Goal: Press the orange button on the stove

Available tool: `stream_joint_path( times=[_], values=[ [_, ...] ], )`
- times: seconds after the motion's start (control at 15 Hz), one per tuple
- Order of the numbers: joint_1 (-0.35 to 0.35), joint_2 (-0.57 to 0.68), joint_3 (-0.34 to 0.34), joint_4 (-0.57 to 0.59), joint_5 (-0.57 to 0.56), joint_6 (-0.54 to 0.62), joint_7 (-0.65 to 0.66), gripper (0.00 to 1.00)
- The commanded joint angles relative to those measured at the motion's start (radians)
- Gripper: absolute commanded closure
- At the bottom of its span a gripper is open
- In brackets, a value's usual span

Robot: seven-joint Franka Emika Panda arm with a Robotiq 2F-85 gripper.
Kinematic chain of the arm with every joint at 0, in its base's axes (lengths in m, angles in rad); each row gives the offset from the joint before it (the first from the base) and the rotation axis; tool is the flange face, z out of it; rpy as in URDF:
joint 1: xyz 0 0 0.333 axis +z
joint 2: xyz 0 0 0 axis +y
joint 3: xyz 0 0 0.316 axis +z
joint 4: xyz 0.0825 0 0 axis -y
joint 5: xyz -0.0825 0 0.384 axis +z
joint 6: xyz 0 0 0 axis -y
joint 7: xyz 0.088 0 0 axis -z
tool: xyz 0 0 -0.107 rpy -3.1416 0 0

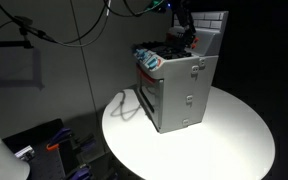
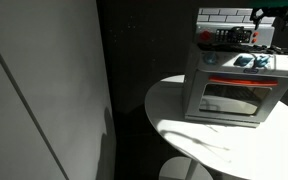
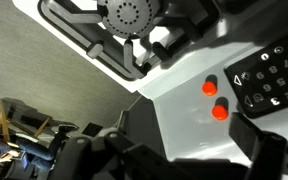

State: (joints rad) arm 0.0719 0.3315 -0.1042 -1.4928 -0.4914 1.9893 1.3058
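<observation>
The stove (image 1: 179, 90) stands on the round desk (image 1: 234, 140), with the tool (image 1: 188, 33) above its top; the tool is fully open. Wrist view: two orange buttons (image 3: 210, 86) sit close together at 9 o'clock of a keypad (image 3: 274, 75), so a slight drift could press the wrong one.

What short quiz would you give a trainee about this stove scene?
1. True or false: the stove stands on a round white table.
2. In the wrist view, how many round orange buttons sit beside the dark keypad? A) one B) two C) four
3. Fill in the blank: the back panel above the stove top is covered in white ____.

Key: 1. True. 2. B. 3. tiles.
</observation>
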Motion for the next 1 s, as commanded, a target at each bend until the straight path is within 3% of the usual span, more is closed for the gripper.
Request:
stream_joint_path(
  times=[0.0,0.93],
  values=[
    [-0.001,-0.006,-0.003,0.019,0.018,-0.053,-0.041,0.0],
    [-0.003,0.034,-0.018,0.05,0.005,-0.06,-0.021,0.0]
  ],
)
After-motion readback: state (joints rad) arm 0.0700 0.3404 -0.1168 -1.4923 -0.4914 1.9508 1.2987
